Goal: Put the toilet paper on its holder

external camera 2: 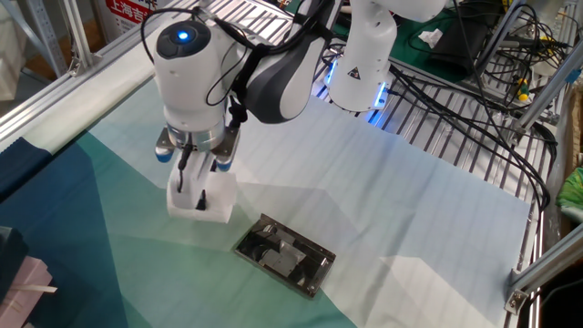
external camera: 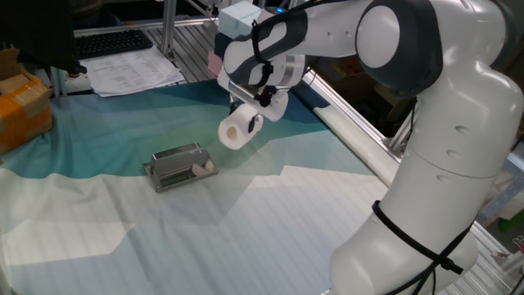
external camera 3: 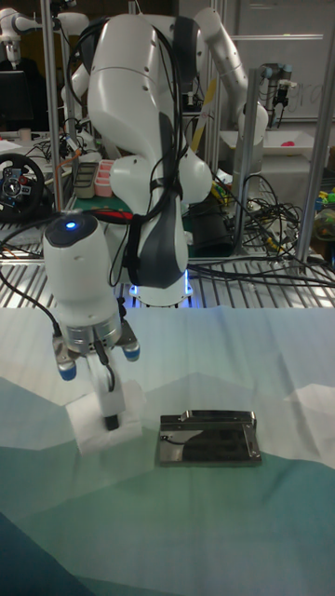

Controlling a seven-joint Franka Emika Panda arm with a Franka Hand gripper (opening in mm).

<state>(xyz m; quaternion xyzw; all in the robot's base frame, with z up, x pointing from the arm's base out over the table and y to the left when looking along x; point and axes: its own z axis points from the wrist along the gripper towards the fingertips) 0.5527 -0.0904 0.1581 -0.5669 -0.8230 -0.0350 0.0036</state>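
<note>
My gripper [external camera: 246, 120] [external camera 2: 199, 182] [external camera 3: 105, 410] is shut on the toilet paper [external camera: 236, 131] [external camera 2: 201, 197] [external camera 3: 104, 417], a small white roll held tilted in the air with its hollow core facing the holder. The holder [external camera: 180, 165] [external camera 2: 283, 254] [external camera 3: 208, 439] is a flat silver-grey metal bracket lying on the cloth, with a bar and a shiny end. The roll hangs a little above and beside the holder, apart from it.
A teal and white cloth [external camera: 123, 229] covers the table. Papers and a keyboard [external camera: 123, 57] lie at the back, an orange box [external camera: 20, 106] at the left. Metal rails and cables [external camera 2: 474, 100] flank the far side.
</note>
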